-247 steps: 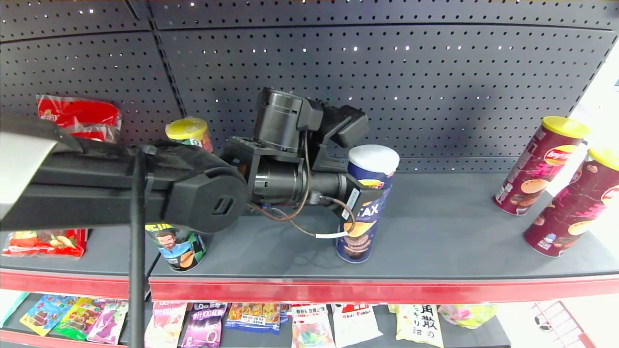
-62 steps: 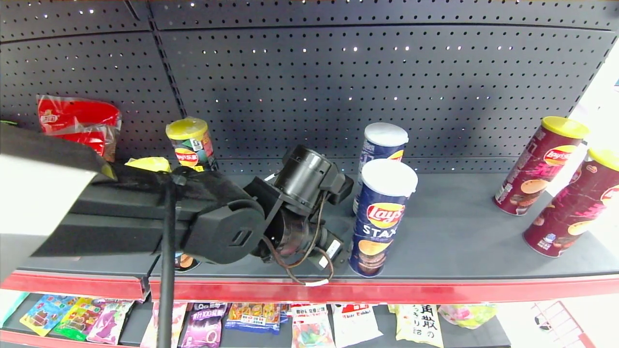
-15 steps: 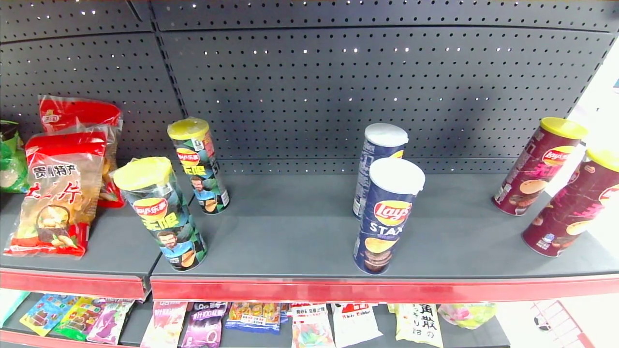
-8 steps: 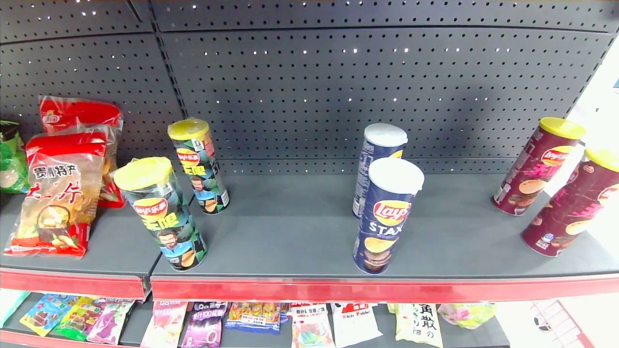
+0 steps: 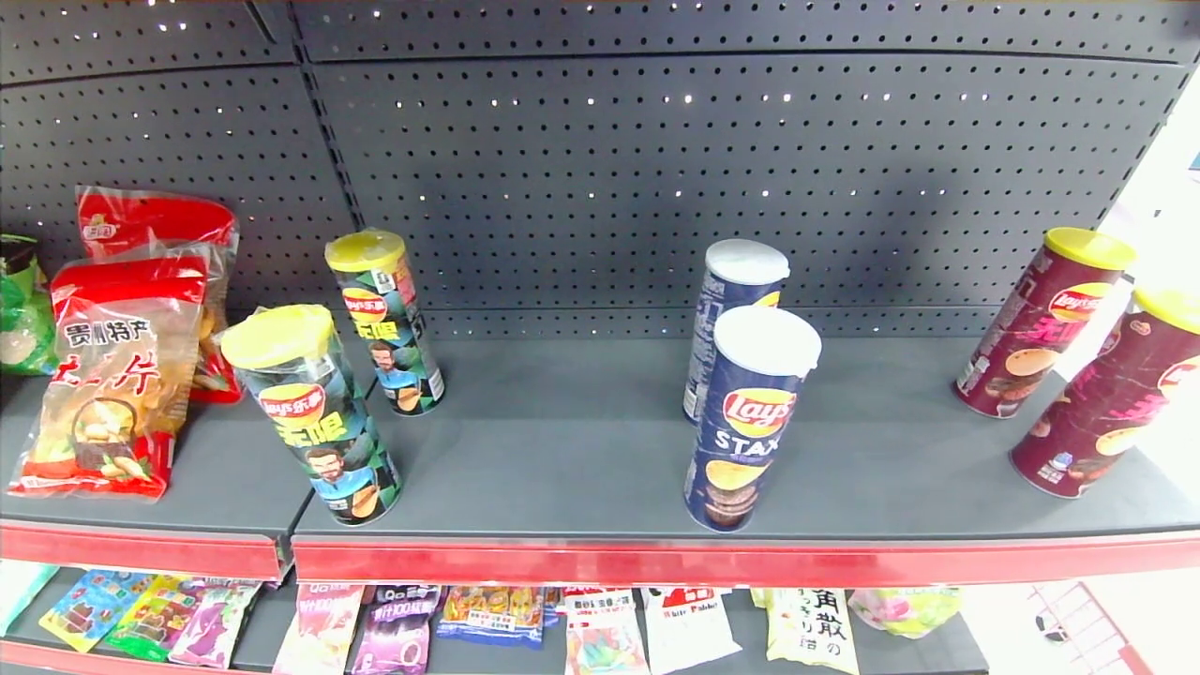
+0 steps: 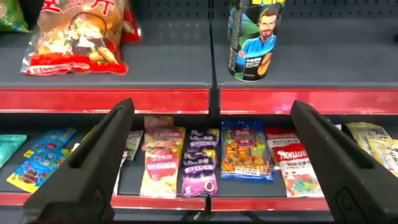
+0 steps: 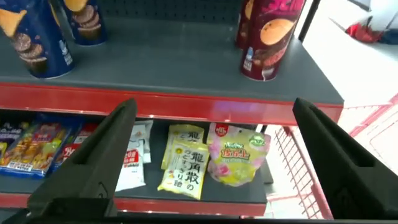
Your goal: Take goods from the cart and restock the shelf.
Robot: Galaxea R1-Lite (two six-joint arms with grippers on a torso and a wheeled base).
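Far left of the front blue can (image 5: 750, 422), two red bags (image 5: 112, 366) printed with large characters lean one behind the other on the shelf (image 5: 581, 450). Nearer to it, still on its left, two yellow-lid cans (image 5: 314, 417) stand upright. One is at the red lip (image 5: 731, 562) beside the seam between shelf boards, the other farther back. Both labels carry a photo of a bearded man.

A wide bare stretch of shelf separates them from the front blue can, which stands upright near the lip with its white lid on and chips pictured under a round red logo. A back blue can (image 5: 731, 281) stands just behind it. To its right comes another bare stretch, then two maroon cans (image 5: 1041, 323) at the shelf's end.

Below the lip lie bright packets (image 5: 600, 628). The left gripper (image 6: 211, 106) hangs before the lip left of the front blue can, and the right gripper (image 7: 214, 102) to its right. Both have fingers spread wide, grasping nothing.
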